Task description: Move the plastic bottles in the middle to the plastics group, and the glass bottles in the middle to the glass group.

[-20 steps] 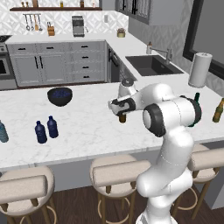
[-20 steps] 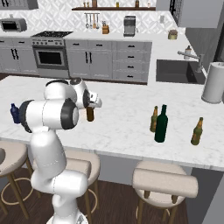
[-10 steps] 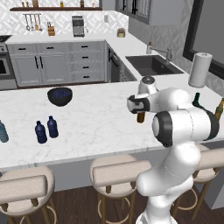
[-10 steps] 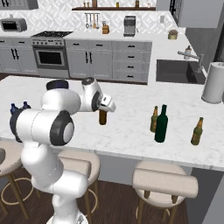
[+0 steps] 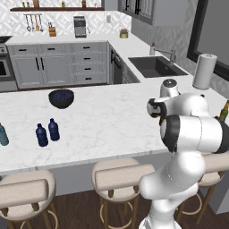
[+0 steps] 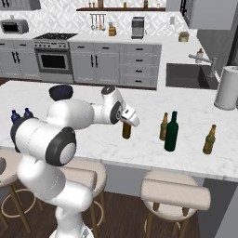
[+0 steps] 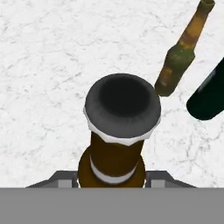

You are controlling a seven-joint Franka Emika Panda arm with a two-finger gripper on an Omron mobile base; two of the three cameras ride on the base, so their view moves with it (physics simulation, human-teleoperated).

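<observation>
Since the earlier frame the arm has been swung well to the right across the desk (image 6: 139,148), and the brown bottle (image 6: 126,129) has been carried along with it, so it's now much nearer the glass group. The tool (image 6: 127,119) is closed on that bottle's neck; in the hand view the dark cap sticks out beyond the tips and the brown body hangs straight below, so it's being kept upright, probably so it can be stood down cleanly.

It's held just short of the olive green bottle (image 6: 163,127) and the tall dark green bottle (image 6: 171,132), with the amber bottle (image 6: 209,140) further right near the paper-towel roll (image 6: 227,88).

The two dark blue bottles (image 5: 47,132) are parked together at the far left by the pale teal bottle (image 5: 3,134), so the plastics look sorted already.
</observation>
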